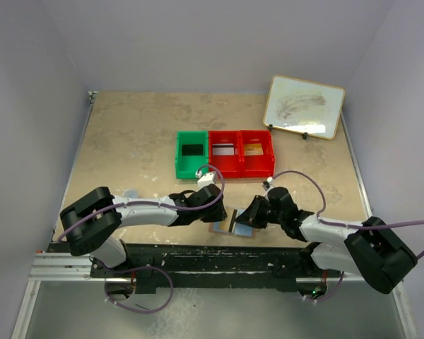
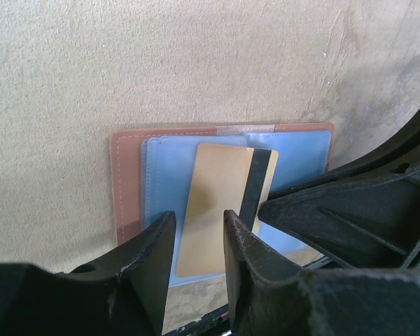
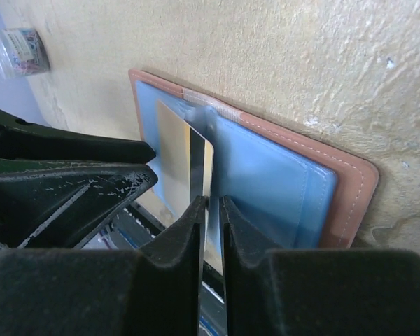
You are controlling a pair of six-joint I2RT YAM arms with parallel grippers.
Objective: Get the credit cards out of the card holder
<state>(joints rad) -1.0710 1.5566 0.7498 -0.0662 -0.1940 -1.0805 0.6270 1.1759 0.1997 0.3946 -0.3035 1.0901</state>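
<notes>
The card holder (image 1: 225, 227) lies open on the table near the front edge, tan-pink outside and pale blue inside (image 2: 161, 168). A gold credit card (image 2: 213, 203) with a black stripe sticks partly out of its pocket. My right gripper (image 3: 211, 203) is shut on that card's edge (image 3: 171, 154), over the blue lining (image 3: 280, 182). My left gripper (image 2: 199, 218) is open, its fingers either side of the card's near end, just above the wallet. In the top view the left gripper (image 1: 215, 208) and right gripper (image 1: 246, 217) meet over the wallet.
A green bin (image 1: 181, 157) holds a black card. A joined red bin (image 1: 240, 169) holds a white-grey card and a gold one. A framed whiteboard (image 1: 304, 106) leans at the back right. A small clear container (image 3: 21, 49) sits left of the wallet.
</notes>
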